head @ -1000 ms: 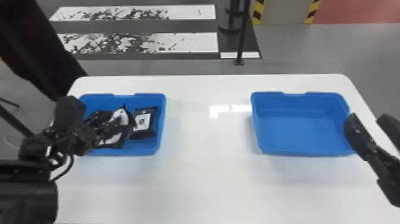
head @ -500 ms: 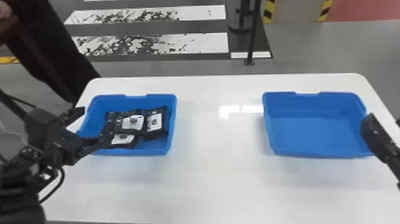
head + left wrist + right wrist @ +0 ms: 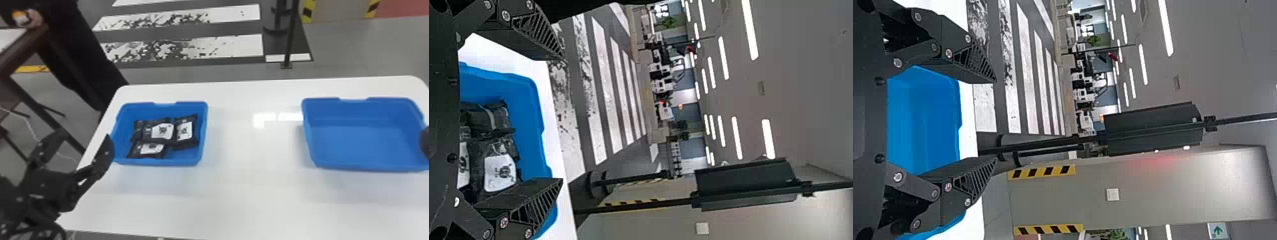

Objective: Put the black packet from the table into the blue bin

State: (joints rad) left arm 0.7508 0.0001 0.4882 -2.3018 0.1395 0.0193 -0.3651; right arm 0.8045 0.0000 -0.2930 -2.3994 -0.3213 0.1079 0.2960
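In the head view, my left gripper [image 3: 84,135] stands open just off the left wall of the left blue bin [image 3: 204,137]. Inside that bin lie several black packets with white labels: one [image 3: 186,131] at the right, another [image 3: 163,130] beside it, and one [image 3: 150,148] nearer the front. The left wrist view has the gripper [image 3: 561,119] with fingers apart, and a labelled packet [image 3: 500,171] in the bin beyond. At the head view's right edge, part of my right gripper [image 3: 425,142] overlaps the right blue bin [image 3: 360,167]. In its wrist view, the right gripper [image 3: 995,121] is open.
Both bins sit on a white table [image 3: 249,198], with a bare stretch of tabletop between them. Behind it on the floor stands a thin black post [image 3: 289,38]. A brown table edge [image 3: 22,48] is at the far left.
My left gripper has drawn back leftward from over the left bin, uncovering the packets. The head view has shifted, so the bins sit farther right and less of the right gripper shows.
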